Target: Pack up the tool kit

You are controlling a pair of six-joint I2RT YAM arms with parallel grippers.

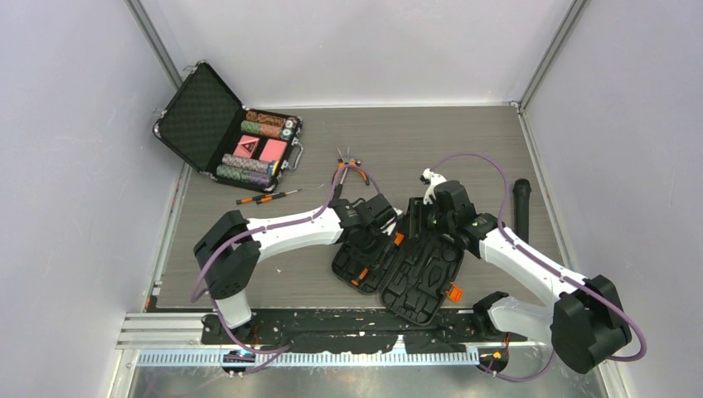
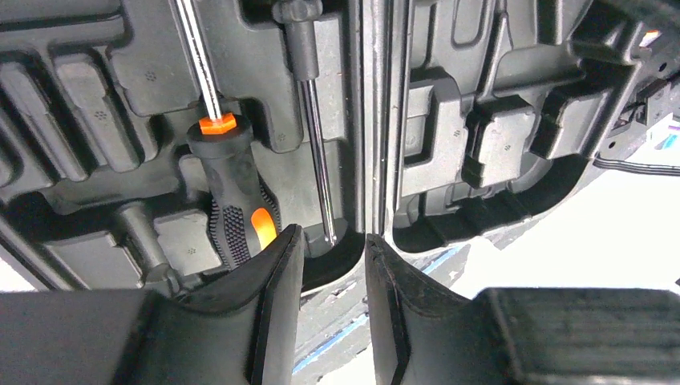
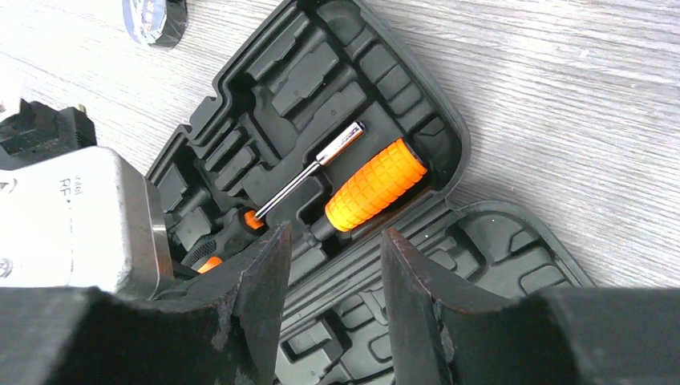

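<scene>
Now both arms crouch over the open tool kit (image 1: pixel 423 278) — jaws parted, empty.

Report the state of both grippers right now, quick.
Left gripper: open, holding nothing, over the open tool kit.
Right gripper: open, holding nothing, also over the tool kit.

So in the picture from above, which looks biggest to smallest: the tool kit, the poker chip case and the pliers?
1. Tool kit and poker chip case: both lie open and look about alike. The kit is partly hidden, so I won't rank them.
2. Pliers: much smaller.
</scene>
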